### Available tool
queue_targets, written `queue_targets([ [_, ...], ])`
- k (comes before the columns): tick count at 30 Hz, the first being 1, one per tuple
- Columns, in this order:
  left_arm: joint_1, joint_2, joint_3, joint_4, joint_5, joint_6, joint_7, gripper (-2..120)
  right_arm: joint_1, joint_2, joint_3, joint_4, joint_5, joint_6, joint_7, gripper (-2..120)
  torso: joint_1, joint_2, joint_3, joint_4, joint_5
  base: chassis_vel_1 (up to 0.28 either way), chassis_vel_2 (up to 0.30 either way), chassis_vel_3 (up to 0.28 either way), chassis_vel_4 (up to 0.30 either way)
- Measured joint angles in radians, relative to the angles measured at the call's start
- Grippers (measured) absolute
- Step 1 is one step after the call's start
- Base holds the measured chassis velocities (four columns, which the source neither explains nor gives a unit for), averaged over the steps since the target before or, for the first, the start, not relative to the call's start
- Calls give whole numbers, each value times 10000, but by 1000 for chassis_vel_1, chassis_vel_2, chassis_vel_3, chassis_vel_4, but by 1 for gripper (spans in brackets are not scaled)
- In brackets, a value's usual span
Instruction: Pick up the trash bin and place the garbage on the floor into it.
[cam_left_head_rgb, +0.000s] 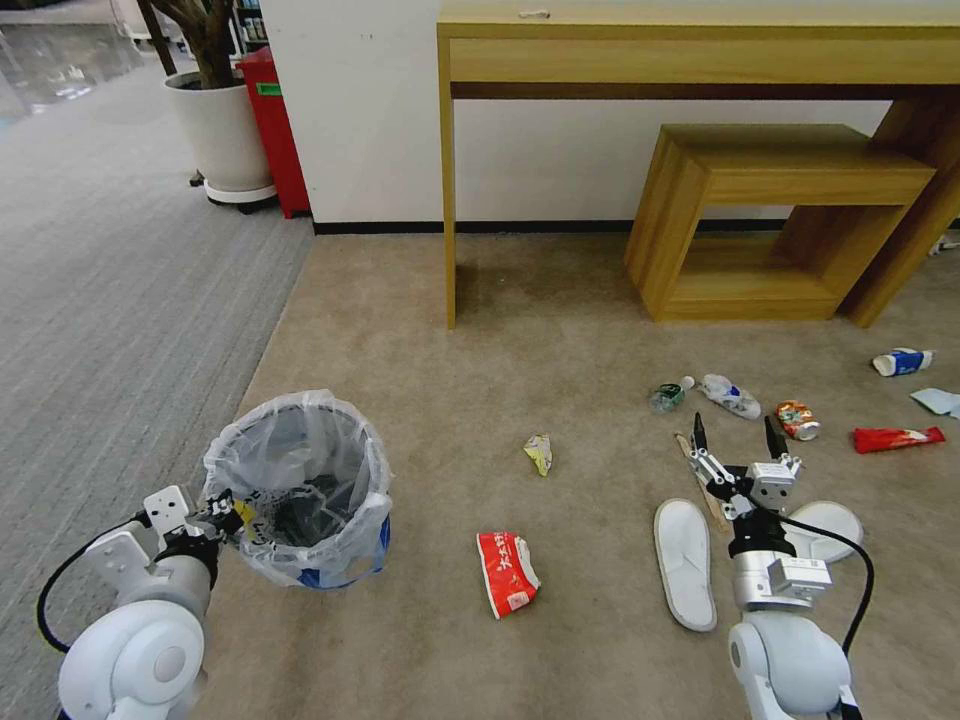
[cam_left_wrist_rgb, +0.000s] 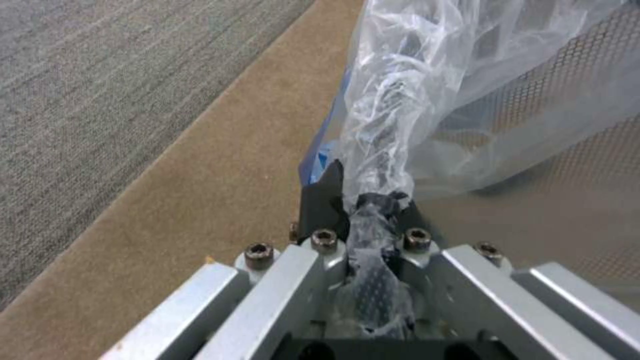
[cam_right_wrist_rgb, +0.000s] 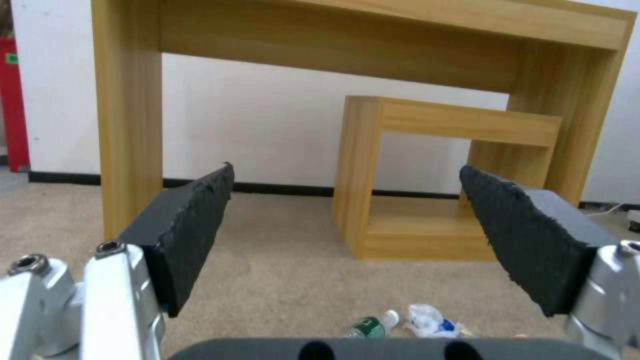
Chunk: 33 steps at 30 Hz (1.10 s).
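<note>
I have the left gripper (cam_left_head_rgb: 222, 512) clamped on the near rim of the trash bin (cam_left_head_rgb: 300, 490), pinching liner and mesh wall; the bin is at my left off the floor (cam_left_head_rgb: 560, 330). The red-white carton (cam_left_head_rgb: 507, 572) lies between the arms. The right gripper (cam_left_head_rgb: 735, 440) hangs wide apart, empty, above the wooden stick (cam_left_head_rgb: 700, 478). The slippers (cam_left_head_rgb: 685, 562) flank that wrist; bottle (cam_left_head_rgb: 730, 396) and can (cam_left_head_rgb: 797, 420) lie just beyond it.

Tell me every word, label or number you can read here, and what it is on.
Nothing reads clearly.
Red-white carton: white characters, too blurred to read.
Clear bottle: green label, too small.
Red cabinet: green sticker, no legible text.
Crushed can, red wrapper, blue-white cup: print unreadable.
</note>
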Motion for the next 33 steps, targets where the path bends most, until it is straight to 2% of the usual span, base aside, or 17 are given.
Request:
queue_targets([
  [13, -77, 0, 20, 113, 3, -6, 12, 1, 94, -3, -96, -83, 98, 73, -38, 86, 0, 0, 0, 0, 0, -26, 21, 28, -21],
  [18, -93, 0, 35, 161, -1, -7, 18, 1, 148, -25, -141, -96, 13, 55, 138, 95, 0, 0, 0, 0, 0, 0, 0, 0, 0],
  [23, -104, -10, 46, 207, -1, -7, 49, 1, 88, -181, -215, 32, 84, -387, 395, 100, 0, 0, 0, 0, 0, 0, 0, 0, 0],
  [33, -154, -56, 88, 330, 51, -33, 101, 1, -239, -618, -210, 432, 963, -1616, 178, 100, 0, -1, 0, 0, 0, 0, 0, 0, 0],
])
